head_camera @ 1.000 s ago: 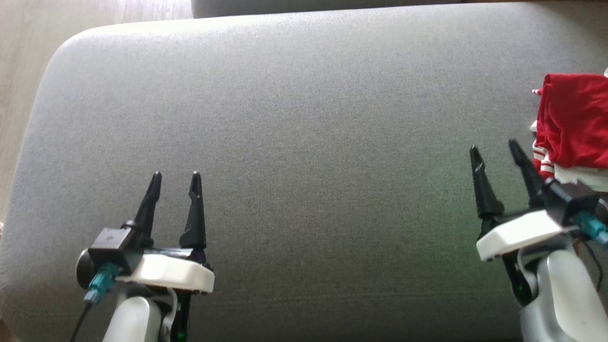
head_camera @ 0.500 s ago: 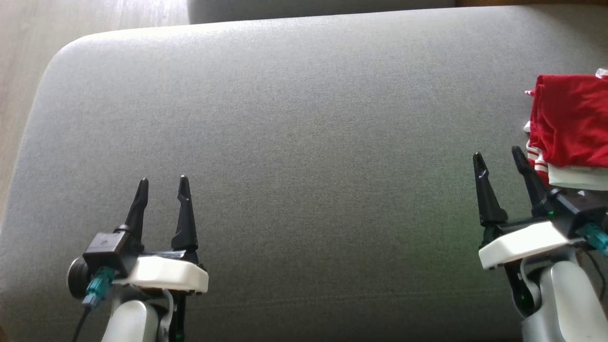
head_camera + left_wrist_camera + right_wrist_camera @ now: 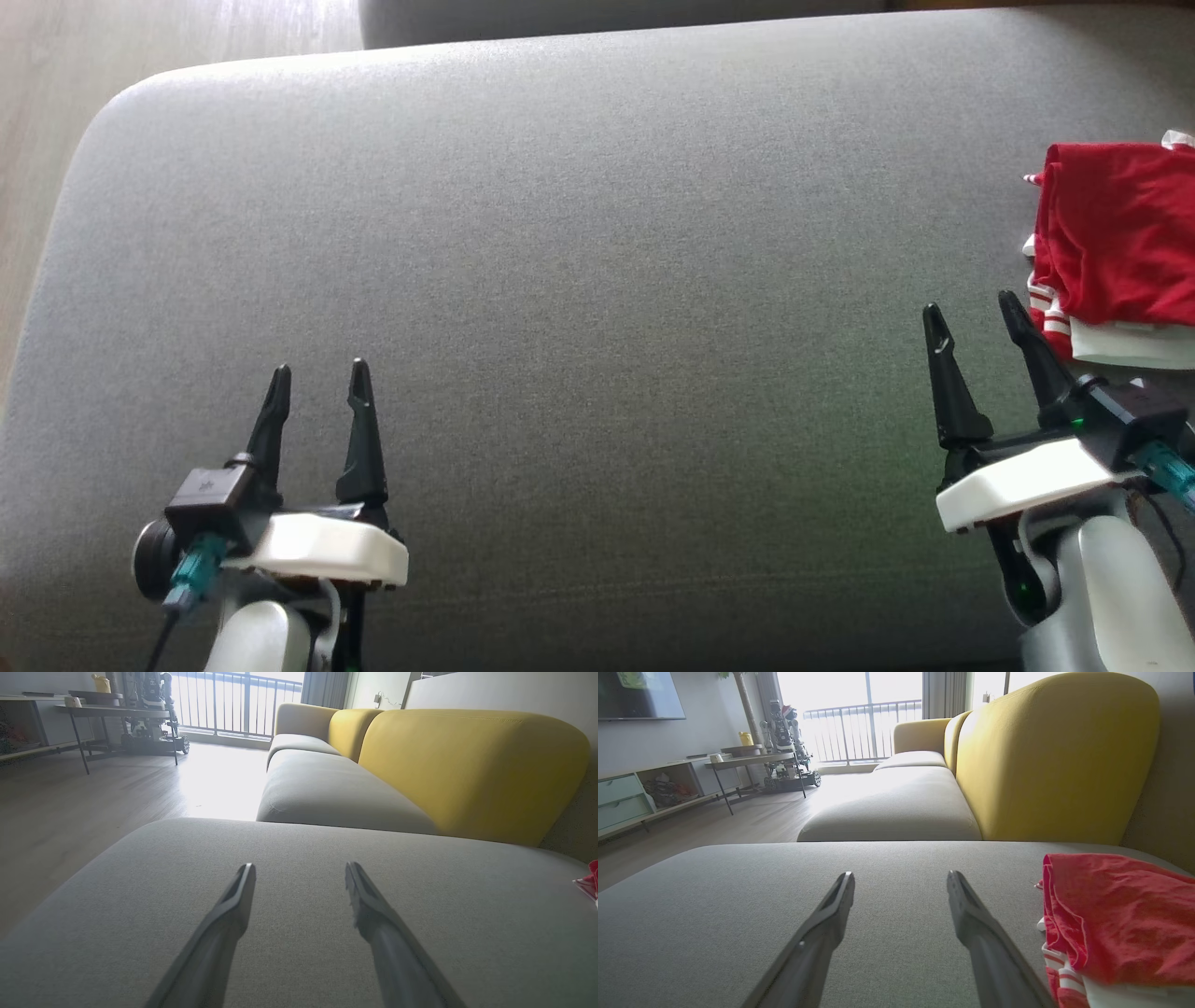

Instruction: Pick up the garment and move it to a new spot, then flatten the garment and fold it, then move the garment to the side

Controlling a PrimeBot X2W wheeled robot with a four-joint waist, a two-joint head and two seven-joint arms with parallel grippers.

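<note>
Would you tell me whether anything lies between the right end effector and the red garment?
Nothing visible does: the right end effector stands open beside the red garment, with bare grey cushion between them.

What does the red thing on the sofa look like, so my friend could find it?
Start at the big grey sofa cushion. At its right end, just beyond the robot's right hand, lies a folded garment. It is bright red with white stripes at its edge, the one colourful thing on the plain grey.
</note>
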